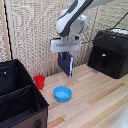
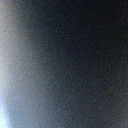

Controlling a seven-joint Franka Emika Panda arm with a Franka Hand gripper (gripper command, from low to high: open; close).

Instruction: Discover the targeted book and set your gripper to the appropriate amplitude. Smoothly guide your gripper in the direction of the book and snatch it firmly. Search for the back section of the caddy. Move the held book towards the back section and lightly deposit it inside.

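Navy-blue, the book (image 1: 65, 64) hangs clamped in the tool (image 1: 65, 53), lifted off the desk (image 1: 95, 100) above the blue bowl (image 1: 62, 93). The grab's done; the caddy (image 1: 19, 95) beside the bowl is yet unfilled.

navy-blue book (image 1: 66, 64), black caddy (image 1: 20, 95), red cup (image 1: 39, 82), light-blue bowl (image 1: 62, 93)

The book (image 1: 65, 64) is thin and dark navy-blue, with a lighter edge. It hangs upright in the air under the gripper (image 1: 65, 54), above the back part of the worktop, a little tilted. The caddy (image 1: 20, 95) is a large black soft box with an inner divider and stands at the worktop's front corner on the exterior view's left.
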